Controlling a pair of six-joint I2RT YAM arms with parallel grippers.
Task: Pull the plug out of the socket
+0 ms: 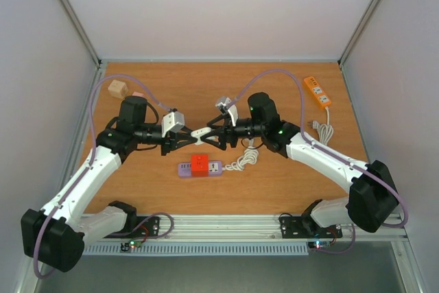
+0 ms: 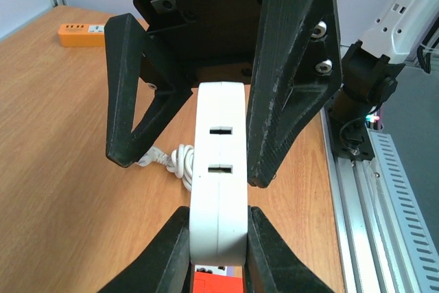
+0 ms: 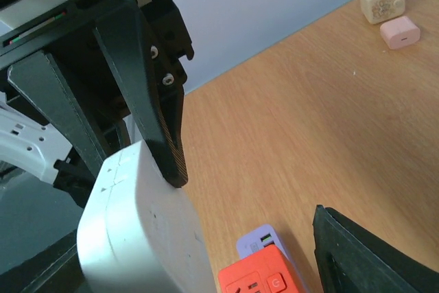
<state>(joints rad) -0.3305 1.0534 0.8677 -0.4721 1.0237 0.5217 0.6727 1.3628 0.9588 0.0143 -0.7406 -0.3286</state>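
Observation:
A white oblong piece hangs above the table's middle. A seam runs lengthwise down it through two slots, and it looks like plug and socket joined; I cannot tell which half is which. My left gripper is shut on the near half, its fingers pressed to both flanks. My right gripper comes from the opposite side and stands open astride the far half: one finger lies close along the piece, the other is well apart. In the right wrist view the white piece fills the lower left.
Below the grippers lies a purple power strip with an orange block on it and a coiled white cord. An orange power strip lies back right. A wooden cube and a pink block sit back left.

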